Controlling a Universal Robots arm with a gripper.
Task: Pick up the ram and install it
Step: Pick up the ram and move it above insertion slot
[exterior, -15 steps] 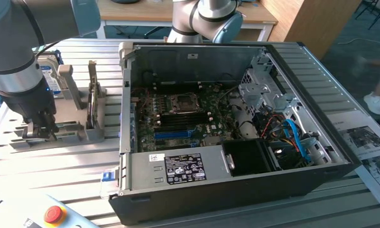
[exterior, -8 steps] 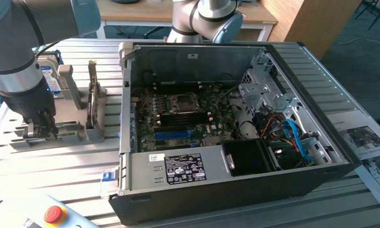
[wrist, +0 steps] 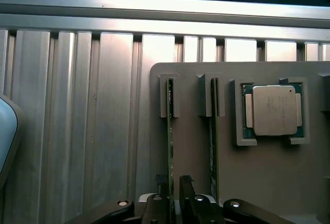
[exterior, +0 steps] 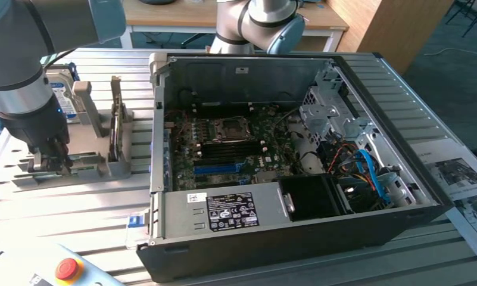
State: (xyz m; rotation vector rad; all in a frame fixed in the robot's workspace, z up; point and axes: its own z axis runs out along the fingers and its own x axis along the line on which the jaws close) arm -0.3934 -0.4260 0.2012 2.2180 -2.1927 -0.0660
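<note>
The ram (wrist: 170,141) is a thin green stick standing on its edge in a slot of a grey holder (wrist: 191,157). My gripper (wrist: 174,185) sits over its near end, one finger on each side, with the black fingertips (wrist: 162,182) pressed close against the board. In the exterior view the gripper (exterior: 52,159) reaches down into the holder (exterior: 103,167) at the exterior view's left, beside the open computer case (exterior: 302,238). The motherboard's blue slots (exterior: 222,168) lie inside the case.
A second green stick (wrist: 213,141) stands in the neighbouring slot, and a processor chip (wrist: 273,110) lies in a recess beside it. An upright card (exterior: 117,113) and a hard drive (exterior: 55,89) stand on the holder. A red stop button (exterior: 68,268) sits at the table's front.
</note>
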